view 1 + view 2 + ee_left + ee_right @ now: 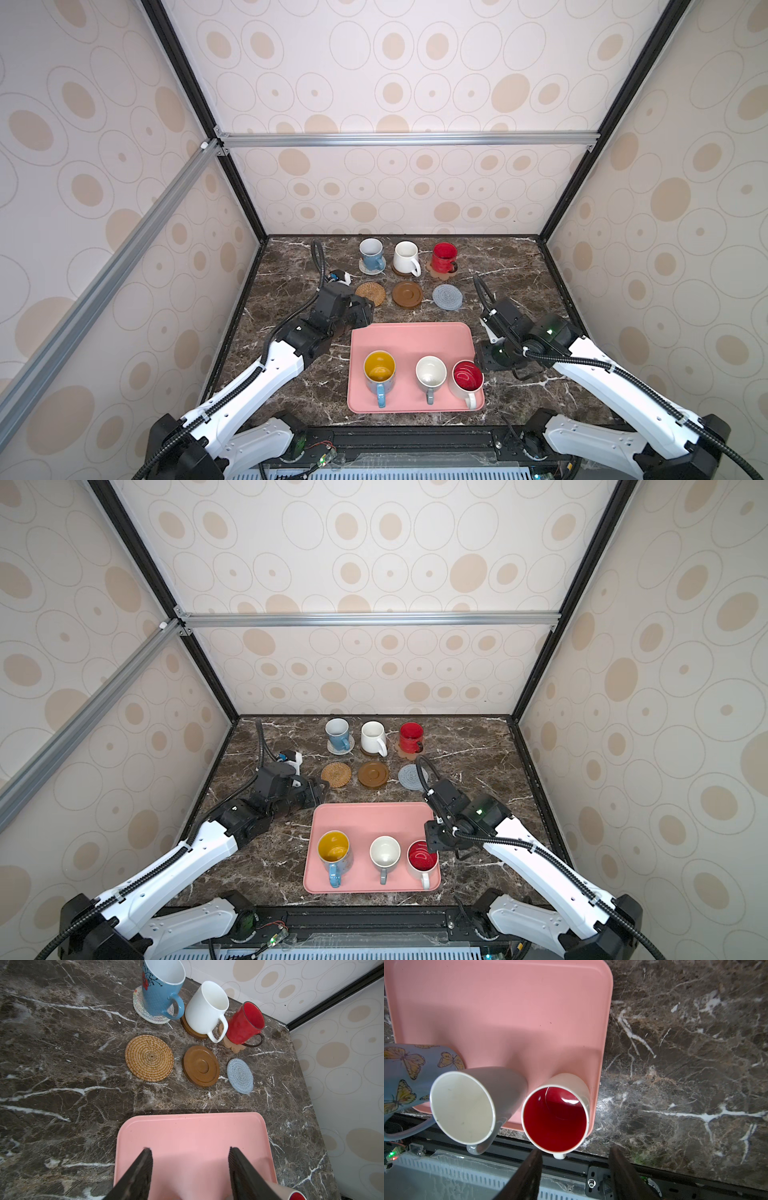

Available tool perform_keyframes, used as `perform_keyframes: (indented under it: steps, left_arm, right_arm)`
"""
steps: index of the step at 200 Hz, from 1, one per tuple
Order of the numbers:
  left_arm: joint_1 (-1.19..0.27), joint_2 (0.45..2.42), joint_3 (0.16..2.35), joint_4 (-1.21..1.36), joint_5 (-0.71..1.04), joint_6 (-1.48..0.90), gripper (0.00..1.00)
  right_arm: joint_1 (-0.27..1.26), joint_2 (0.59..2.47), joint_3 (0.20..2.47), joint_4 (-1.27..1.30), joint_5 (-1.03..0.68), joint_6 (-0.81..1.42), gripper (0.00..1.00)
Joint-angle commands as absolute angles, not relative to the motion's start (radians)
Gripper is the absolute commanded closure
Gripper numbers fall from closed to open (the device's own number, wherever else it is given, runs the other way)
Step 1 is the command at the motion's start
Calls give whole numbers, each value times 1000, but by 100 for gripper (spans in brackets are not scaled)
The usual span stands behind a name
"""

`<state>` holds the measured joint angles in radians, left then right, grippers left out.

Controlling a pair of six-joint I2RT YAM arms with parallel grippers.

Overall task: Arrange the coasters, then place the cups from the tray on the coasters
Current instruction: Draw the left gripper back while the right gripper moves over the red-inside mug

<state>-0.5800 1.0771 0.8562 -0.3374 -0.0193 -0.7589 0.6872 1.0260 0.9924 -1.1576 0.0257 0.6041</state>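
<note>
Here the counter (519, 266) is dark brown marble with white veins. It is boxed in by cream walls (415, 83) printed with beige ovals, black posts (244, 199) and a silver rail (407, 139).

The left jaws are released, spread wide with nothing between them, and hang over the far left corner of the pink tray (187, 1132). Ahead of them, with only bare tray and counter between, three coasters lie uncovered in a row: the rattan coaster (149, 1057), a brown disc (201, 1066) and the blue-grey coaster (240, 1075). Farther ahead stand the blue mug (160, 991) on the woven coaster (138, 1008), the white mug (204, 1009) on a second brown disc (188, 1030), and the red mug (245, 1022) on the paw-shaped coaster (233, 1047).

The right jaws are likewise released and grasp nothing, beside the tray's right rim. Just ahead of them, in the tray's near right corner, stands the red-lined mug (555, 1118), upright, its handle close to one finger. Past it on the tray come the grey-handled mug (463, 1105) and then the butterfly mug (404, 1072).
</note>
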Motion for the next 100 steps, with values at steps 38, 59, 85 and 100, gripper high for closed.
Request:
perform_keyframes:
  steps: [38, 59, 85, 100]
  left_arm:
    - [-585, 1095, 845, -297, -39, -779, 39]
    - [-583, 1103, 846, -293, -37, -783, 39]
    - [-583, 1109, 844, -288, -38, -784, 38]
    - [-584, 1113, 844, -288, -38, -781, 38]
  right_arm:
    - [740, 968, 931, -1198, 14, 727, 45]
    - [769, 977, 927, -1191, 14, 749, 45]
    - [803, 982, 927, -1187, 24, 769, 45]
    - [816, 983, 925, -1187, 31, 779, 45]
